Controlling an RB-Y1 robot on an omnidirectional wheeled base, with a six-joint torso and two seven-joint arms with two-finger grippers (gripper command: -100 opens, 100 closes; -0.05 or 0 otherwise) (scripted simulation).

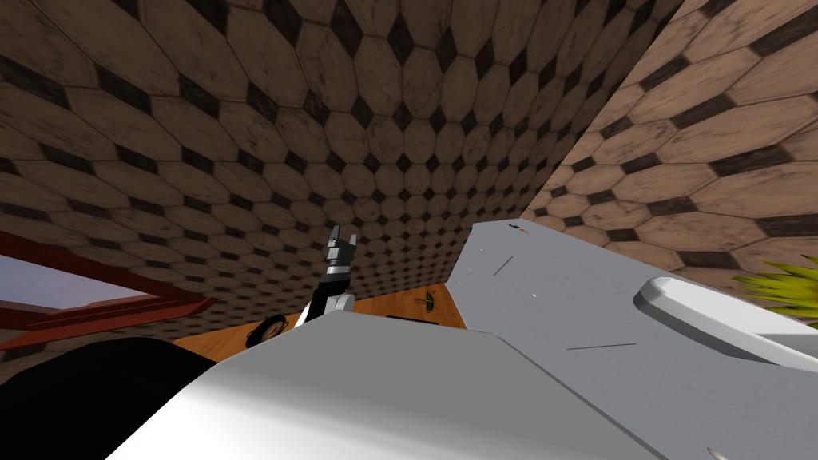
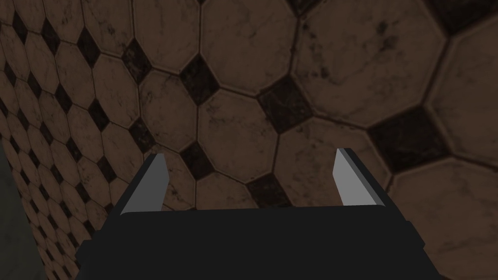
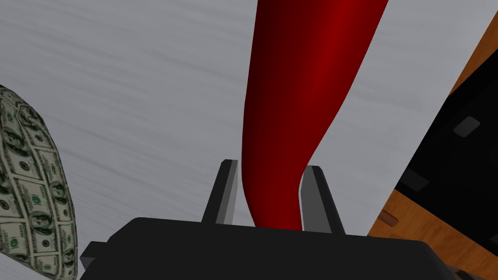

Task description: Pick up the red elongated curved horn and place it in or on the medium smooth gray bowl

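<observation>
A smooth, curving red horn [image 3: 301, 73] rises from between the fingers of my right gripper [image 3: 271, 166], which is shut on its narrow end. The fingers press both its sides, and the horn widens away from the hand, over a pale grey tabletop [image 3: 126, 97]. My left gripper [image 1: 342, 234] is raised in front of the brown tiled wall; its fingers [image 2: 154, 184] stand wide apart with nothing between them, so the left gripper [image 2: 250, 153] is open.
A rounded thing printed with banknotes [image 3: 34, 194] lies on the grey tabletop beside the right hand. The grey tabletop [image 1: 559, 303] runs along my right, with orange wooden floor [image 1: 399, 307] beyond its edge. A green plant [image 1: 787, 287] shows at far right.
</observation>
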